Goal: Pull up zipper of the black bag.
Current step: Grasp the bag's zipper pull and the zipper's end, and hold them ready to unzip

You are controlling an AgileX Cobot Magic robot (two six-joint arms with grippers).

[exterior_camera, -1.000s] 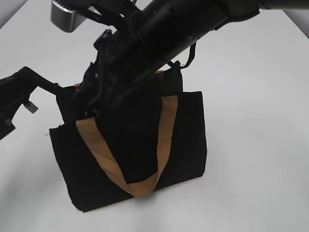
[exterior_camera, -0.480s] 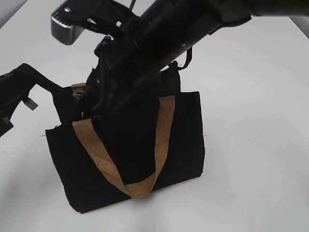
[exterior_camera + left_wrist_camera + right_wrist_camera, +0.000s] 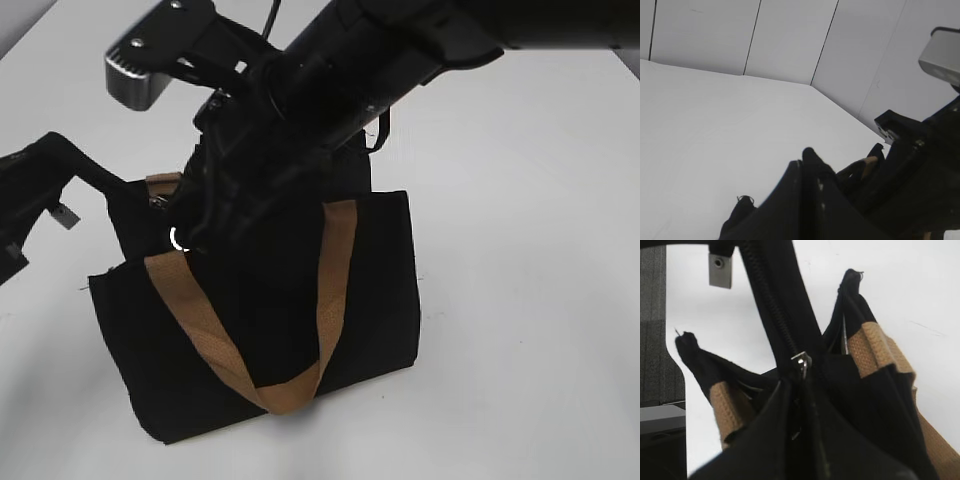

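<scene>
The black bag (image 3: pixel 290 330) is seen upright on the white table (image 3: pixel 520 300), approx. centre of the ext. view, w/ a tan handle (image 3: pixel 330 300) looped down over its near face. The right arm is reached down from the upper right & across the bag's top edge; its gripper (image 3: pixel 195 235) is placed at the top left of the bag, by a small silvery ring. In the right wrist view the zipper (image 3: pixel 782 315) is shown running away along the top seam, w/ the metal pull (image 3: pixel 801 361) right at the tips of the right gripper (image 3: pixel 799 390), which are drawn together on the pull. The seam beyond the pull is zipped. The left gripper (image 3: pixel 100 175) is set at the bag's far left corner; in the left wrist view its fingers (image 3: pixel 805 170) are pressed close together w/ black fabric around them, so the bag is pinched there.
</scene>
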